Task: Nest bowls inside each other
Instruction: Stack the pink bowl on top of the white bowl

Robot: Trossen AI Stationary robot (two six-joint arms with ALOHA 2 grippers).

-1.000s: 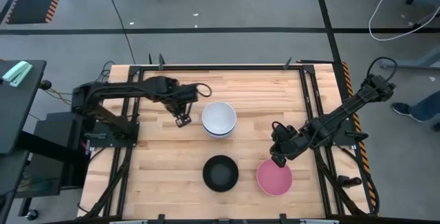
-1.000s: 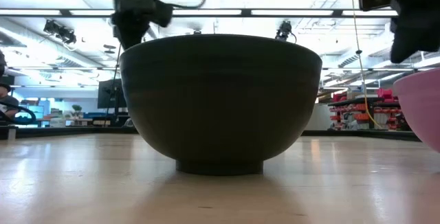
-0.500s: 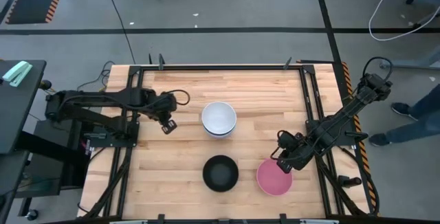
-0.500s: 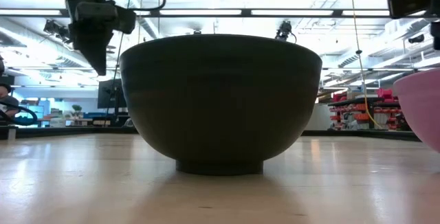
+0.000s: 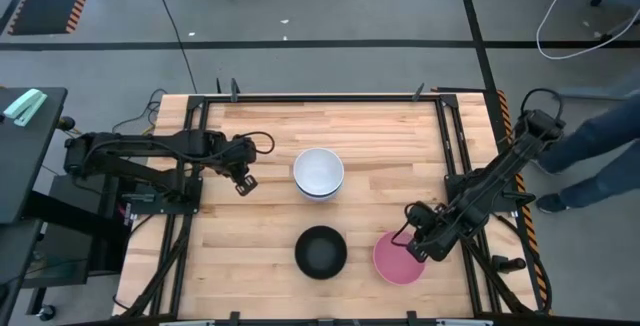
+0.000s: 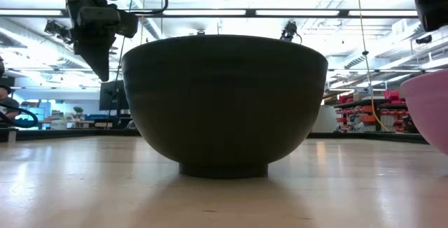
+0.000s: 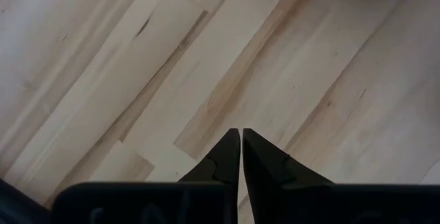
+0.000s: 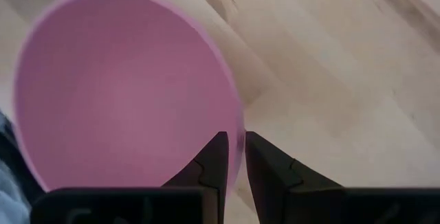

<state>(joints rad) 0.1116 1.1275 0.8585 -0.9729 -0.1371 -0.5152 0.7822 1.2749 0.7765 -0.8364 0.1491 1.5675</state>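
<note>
Hovering over bare wood on the table's left, well apart from every bowl: left gripper [image 5: 243, 181], fingers pressed together on nothing. Farther right, mid-table, a white bowl [image 5: 319, 171] stacked on another bowl whose colour cannot be told; nearer the front edge, the black bowl [image 5: 321, 251]. Rightmost, the pink bowl [image 5: 398, 258], with the right gripper [image 5: 412, 249] at its rim, fingers [image 8: 215, 161] straddling the wall, one inside and one outside, a narrow gap between. Clearly the nearer arm for the pink bowl; likely destination leftward, the black bowl just beside.

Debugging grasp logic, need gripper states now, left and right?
Left gripper: shut, holding nothing, above bare table.
Right gripper: fingers straddling the pink bowl rim, nearly closed; grip can't be confirmed.
</note>
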